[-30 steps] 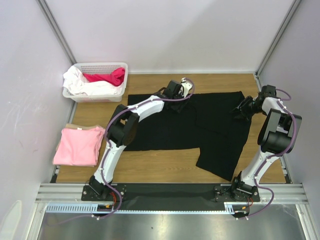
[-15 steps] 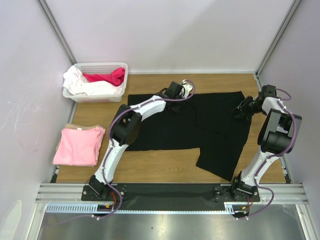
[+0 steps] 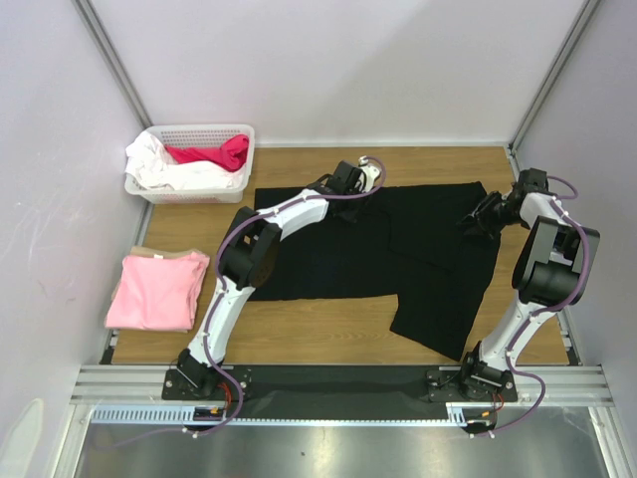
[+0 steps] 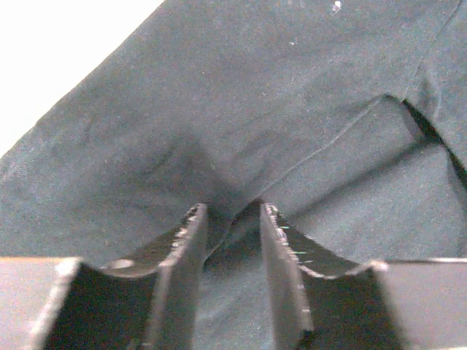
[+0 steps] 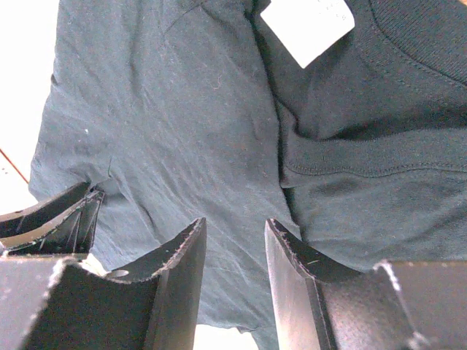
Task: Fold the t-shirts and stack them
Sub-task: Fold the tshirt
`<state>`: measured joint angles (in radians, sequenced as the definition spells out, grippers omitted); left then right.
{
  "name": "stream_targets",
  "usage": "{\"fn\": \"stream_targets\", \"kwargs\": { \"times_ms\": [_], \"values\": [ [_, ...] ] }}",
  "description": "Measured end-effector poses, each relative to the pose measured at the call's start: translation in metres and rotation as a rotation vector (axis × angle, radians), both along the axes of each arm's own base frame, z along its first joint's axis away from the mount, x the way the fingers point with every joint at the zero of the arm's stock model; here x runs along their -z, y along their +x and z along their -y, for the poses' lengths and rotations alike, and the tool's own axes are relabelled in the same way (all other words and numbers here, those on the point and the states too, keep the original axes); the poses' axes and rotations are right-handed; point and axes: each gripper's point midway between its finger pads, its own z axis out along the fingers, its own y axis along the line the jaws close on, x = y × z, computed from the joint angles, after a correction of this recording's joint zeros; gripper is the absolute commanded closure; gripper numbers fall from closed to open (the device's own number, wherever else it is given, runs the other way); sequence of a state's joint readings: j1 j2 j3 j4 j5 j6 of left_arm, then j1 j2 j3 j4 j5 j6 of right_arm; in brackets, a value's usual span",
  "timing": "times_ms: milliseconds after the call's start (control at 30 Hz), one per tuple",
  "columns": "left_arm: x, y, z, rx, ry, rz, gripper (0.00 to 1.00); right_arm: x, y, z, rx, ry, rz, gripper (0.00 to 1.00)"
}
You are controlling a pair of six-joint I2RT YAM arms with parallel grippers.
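Observation:
The large black t-shirt (image 3: 328, 259) lies spread flat across the wooden table. My left gripper (image 3: 350, 194) is at the middle of its far edge. In the left wrist view the left gripper (image 4: 230, 211) is part open over a puckered ridge of the black cloth (image 4: 219, 109). My right gripper (image 3: 470, 221) is at the shirt's right end, near the collar and its white label (image 5: 306, 25). There the right gripper (image 5: 235, 226) is part open over the cloth. A light pink t-shirt (image 3: 157, 291) lies folded at the table's left edge.
A white basket (image 3: 199, 129) with white and red clothes stands at the back left corner. One sleeve of the black shirt (image 3: 438, 309) points toward the near edge. Walls close in the table on three sides.
The left gripper's jaws have partly closed over the black cloth at the far edge. The right gripper has stayed in place. The shirts have not moved.

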<state>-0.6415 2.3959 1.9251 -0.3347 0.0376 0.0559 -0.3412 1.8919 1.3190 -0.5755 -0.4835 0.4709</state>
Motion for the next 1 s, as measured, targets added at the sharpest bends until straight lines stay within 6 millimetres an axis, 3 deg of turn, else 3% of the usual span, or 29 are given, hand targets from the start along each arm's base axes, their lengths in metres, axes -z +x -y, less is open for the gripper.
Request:
{"fn": "stream_targets", "kwargs": {
  "times_ms": [533, 767, 1000],
  "values": [
    [-0.002, 0.004, -0.001, -0.029, -0.016, 0.001, 0.49, 0.0, 0.0, -0.001, -0.002, 0.0, 0.0, 0.57],
    [-0.014, 0.013, 0.0, -0.041, -0.037, 0.023, 0.5, 0.0, 0.0, -0.002, -0.005, 0.0, -0.001, 0.57],
    [-0.013, 0.013, -0.002, -0.044, -0.032, 0.016, 0.51, -0.001, 0.0, -0.002, -0.006, 0.0, -0.002, 0.57]
  ]
}}
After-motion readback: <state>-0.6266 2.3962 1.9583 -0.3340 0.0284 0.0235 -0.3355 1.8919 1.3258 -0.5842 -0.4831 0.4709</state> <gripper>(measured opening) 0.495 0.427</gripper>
